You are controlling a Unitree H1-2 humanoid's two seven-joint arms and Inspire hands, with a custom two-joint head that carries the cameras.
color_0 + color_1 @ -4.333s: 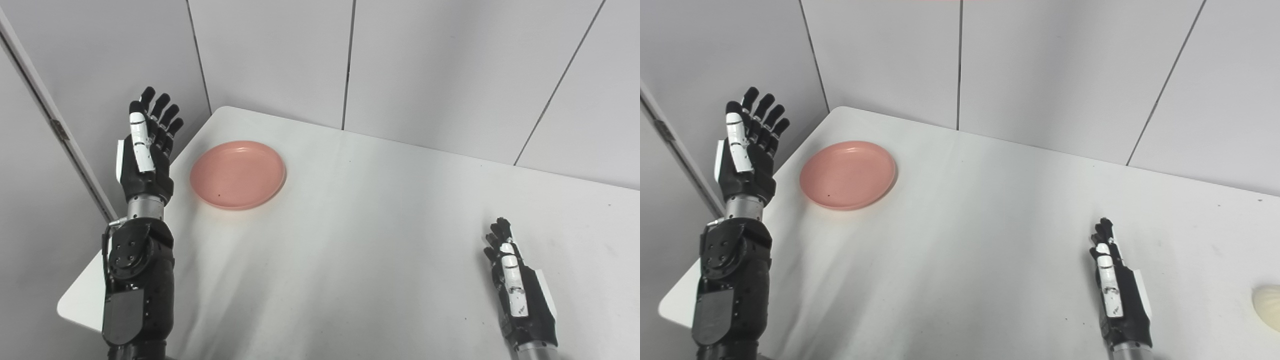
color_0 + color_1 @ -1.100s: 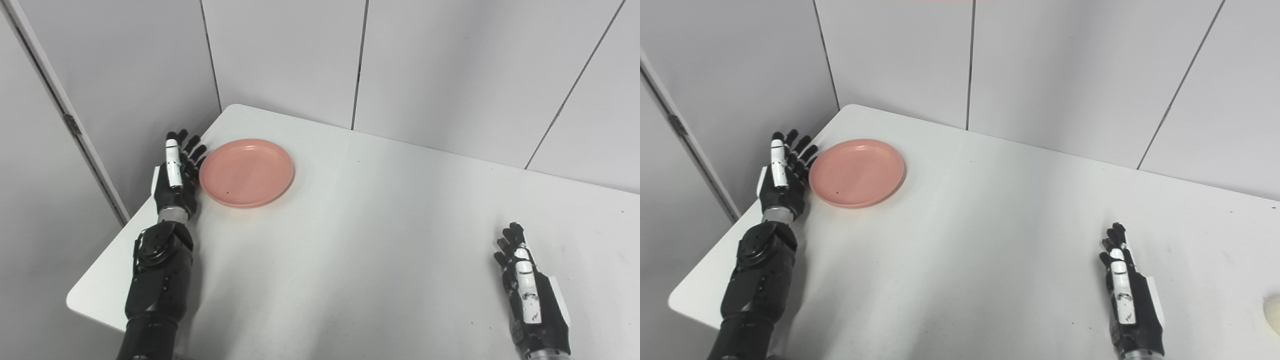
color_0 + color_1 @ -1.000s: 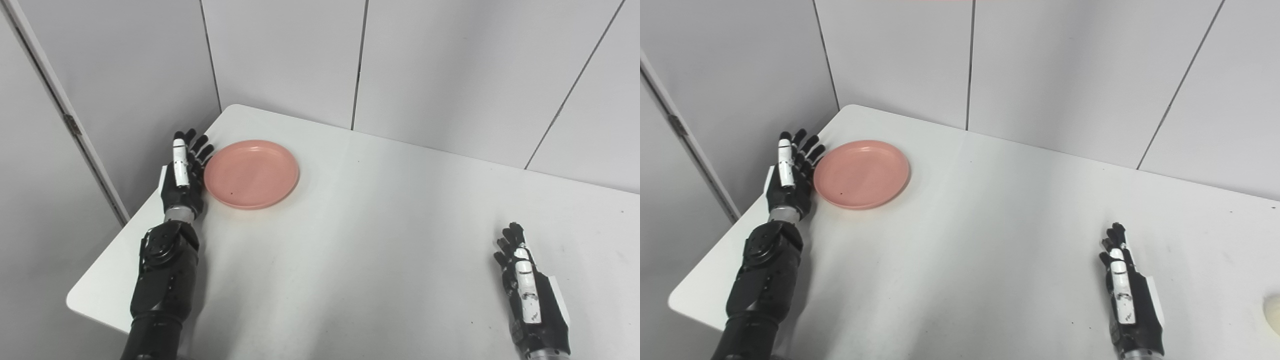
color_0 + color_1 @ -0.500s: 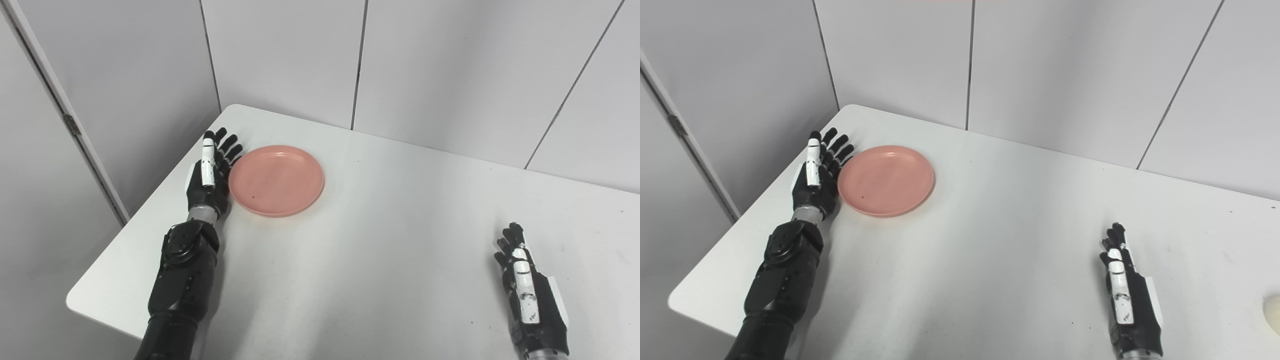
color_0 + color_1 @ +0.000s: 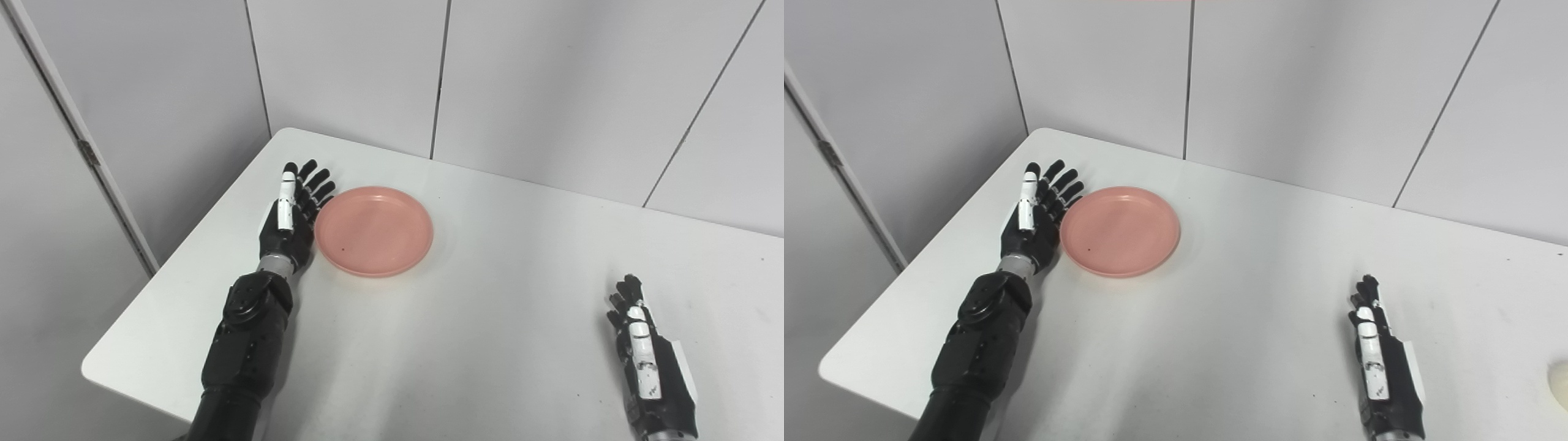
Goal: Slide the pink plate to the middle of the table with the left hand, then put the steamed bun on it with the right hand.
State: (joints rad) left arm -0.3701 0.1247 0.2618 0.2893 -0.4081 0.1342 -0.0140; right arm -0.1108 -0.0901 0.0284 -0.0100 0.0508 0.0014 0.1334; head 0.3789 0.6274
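The pink plate (image 5: 373, 230) lies flat on the white table (image 5: 465, 343), left of its middle. My left hand (image 5: 289, 220) stands edge-on against the plate's left rim, open, fingers straight and pointing away from me, holding nothing. My right hand (image 5: 648, 364) rests open on the table at the lower right, fingers extended, nothing in it. The steamed bun (image 5: 1559, 383), pale and round, shows only as a sliver at the right edge of the right eye view, to the right of my right hand.
Grey wall panels (image 5: 520, 86) close off the table's far side and its left corner. The table's left edge (image 5: 184, 245) runs just left of my left forearm. The tabletop carries a few small dark specks.
My left hand came down to the plate's left rim and has pushed it rightward across the table, less than a plate's width over the last second. The right hand has stayed put.
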